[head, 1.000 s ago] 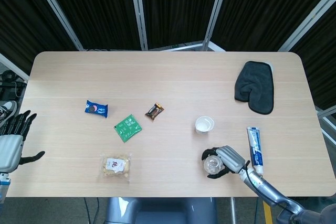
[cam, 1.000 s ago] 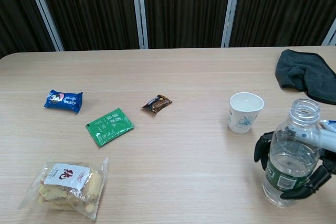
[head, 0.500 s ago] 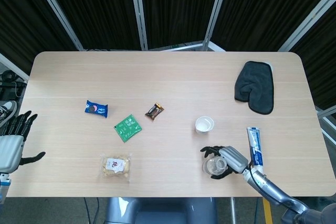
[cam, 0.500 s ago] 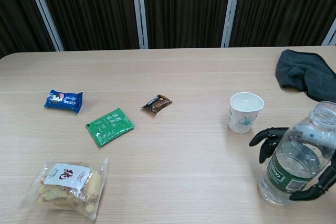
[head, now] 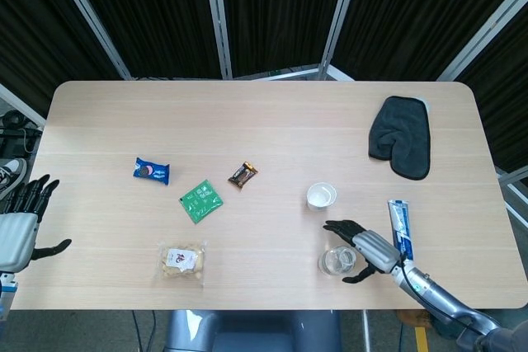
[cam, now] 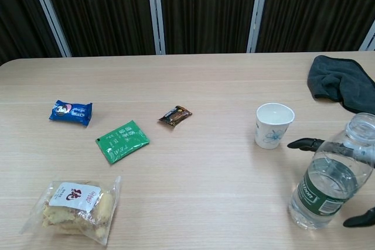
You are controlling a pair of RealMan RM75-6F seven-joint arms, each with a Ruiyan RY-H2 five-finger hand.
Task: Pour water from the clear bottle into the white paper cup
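A lab or robot test space, not a home. A pale wooden table is sitting inside a booth of black ribbed curtains hung between grey metal frame posts. Small test items are lying spread out on it: snack packets, a green sachet, a dark cloth and a tube. A robot hand is waiting at the table's left edge.

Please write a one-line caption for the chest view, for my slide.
Open clear bottle standing beside the white paper cup, right hand spread open around it.
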